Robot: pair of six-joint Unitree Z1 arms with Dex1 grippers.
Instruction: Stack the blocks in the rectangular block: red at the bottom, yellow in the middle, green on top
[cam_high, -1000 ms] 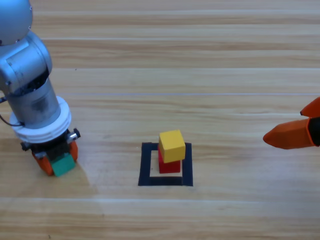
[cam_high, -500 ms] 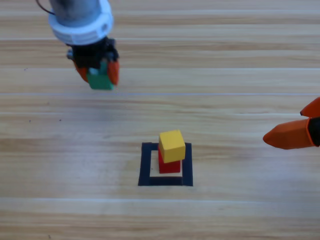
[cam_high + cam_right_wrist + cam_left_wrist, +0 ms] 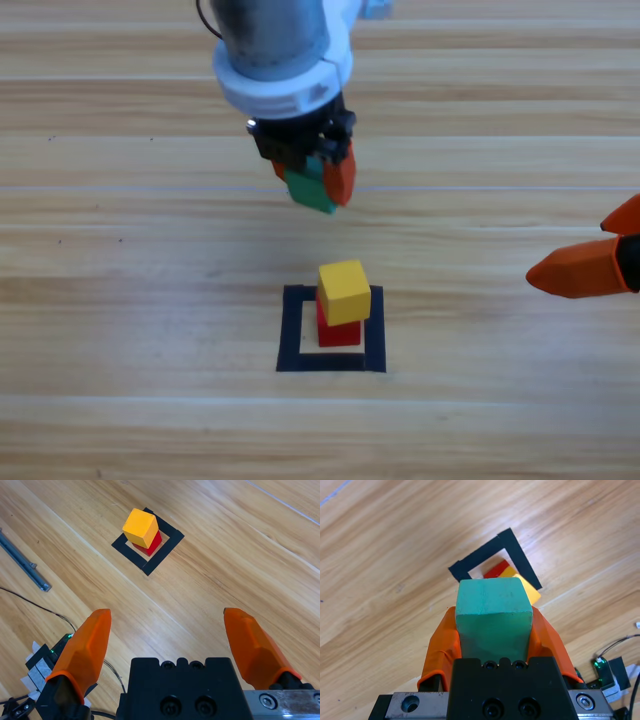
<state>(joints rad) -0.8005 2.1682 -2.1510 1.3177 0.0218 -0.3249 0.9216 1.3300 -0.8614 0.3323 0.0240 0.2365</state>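
Note:
The yellow cube (image 3: pixel 344 291) rests on the red cube (image 3: pixel 339 331) inside the black tape rectangle (image 3: pixel 292 335), slightly skewed over it. My left gripper (image 3: pixel 318 184) hangs in the air above and behind the stack, shut on the teal-green cube (image 3: pixel 310 192). In the left wrist view the green cube (image 3: pixel 493 611) fills the space between the orange jaws, with the tape rectangle (image 3: pixel 470 566), red cube (image 3: pixel 495 570) and yellow cube (image 3: pixel 530 592) partly hidden behind it. My right gripper (image 3: pixel 600 260) waits open at the right edge; its wrist view shows the yellow cube (image 3: pixel 140 526) on the red cube (image 3: pixel 151 545).
Bare wooden table surrounds the tape rectangle (image 3: pixel 162 551). Cables and small electronics (image 3: pixel 45 662) lie near the table edge in the right wrist view, along with a grey metal rod (image 3: pixel 22 560).
The left arm has carried the green cube from the table's left side up and to the right, to a spot above and behind the stack. The right gripper has stayed still.

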